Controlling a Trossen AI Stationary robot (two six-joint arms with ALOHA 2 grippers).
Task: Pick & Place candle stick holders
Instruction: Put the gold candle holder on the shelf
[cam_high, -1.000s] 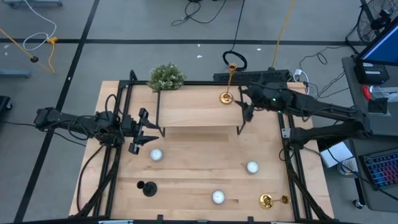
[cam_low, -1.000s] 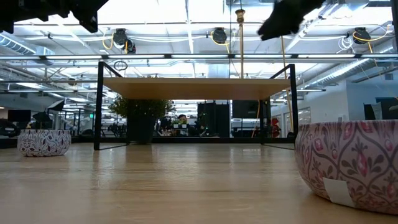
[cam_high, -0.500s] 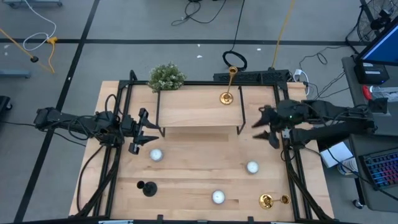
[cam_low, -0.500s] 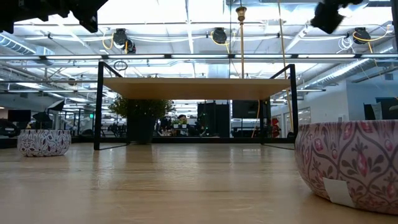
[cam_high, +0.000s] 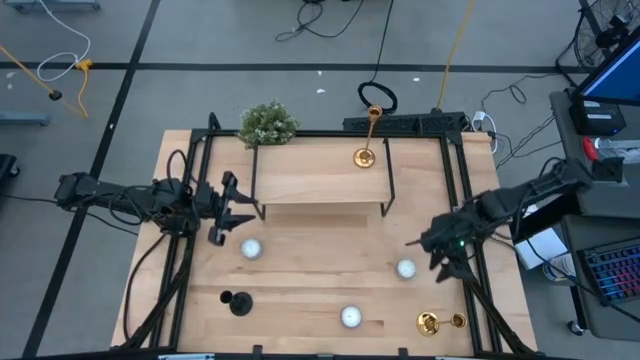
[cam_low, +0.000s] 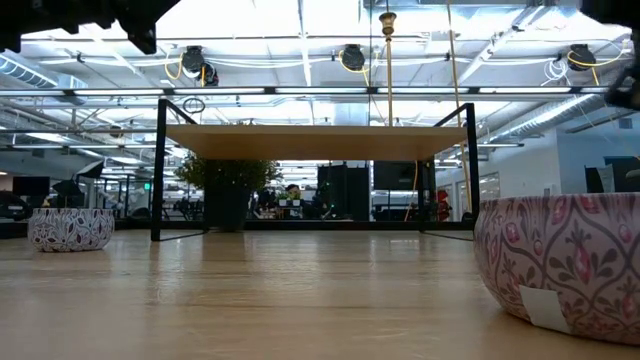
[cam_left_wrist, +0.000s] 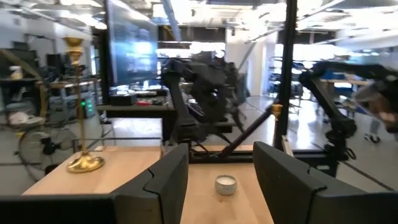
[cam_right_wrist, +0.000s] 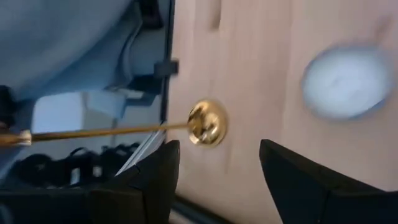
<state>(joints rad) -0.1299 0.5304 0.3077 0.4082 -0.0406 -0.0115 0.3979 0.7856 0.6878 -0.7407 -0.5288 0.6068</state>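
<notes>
One gold candlestick (cam_high: 365, 155) stands by its round base on the raised wooden shelf (cam_high: 310, 175), and it also shows in the left wrist view (cam_left_wrist: 81, 163) and the low view (cam_low: 388, 70). A second gold candlestick (cam_high: 430, 322) is at the near right; in the right wrist view its base (cam_right_wrist: 207, 123) shows just ahead of my right gripper (cam_right_wrist: 214, 180). It stands upright. A black candlestick (cam_high: 238, 302) is at the near left. My right gripper (cam_high: 437, 252) is open and empty. My left gripper (cam_high: 225, 212) is open and empty by the shelf's left end.
Three small white patterned bowls sit on the table (cam_high: 250, 249) (cam_high: 405, 268) (cam_high: 350, 317); the middle one is next to my right gripper (cam_right_wrist: 345, 81). A bushy green plant (cam_high: 268, 123) stands at the shelf's far left corner. Black frame rails run along the table's sides (cam_high: 470, 290).
My right gripper has left the gold candlestick on the shelf and swung toward the table's right and near edges, ending above the table near the bowl and the near-right gold candlestick. The shelf candlestick has stayed upright where it was.
</notes>
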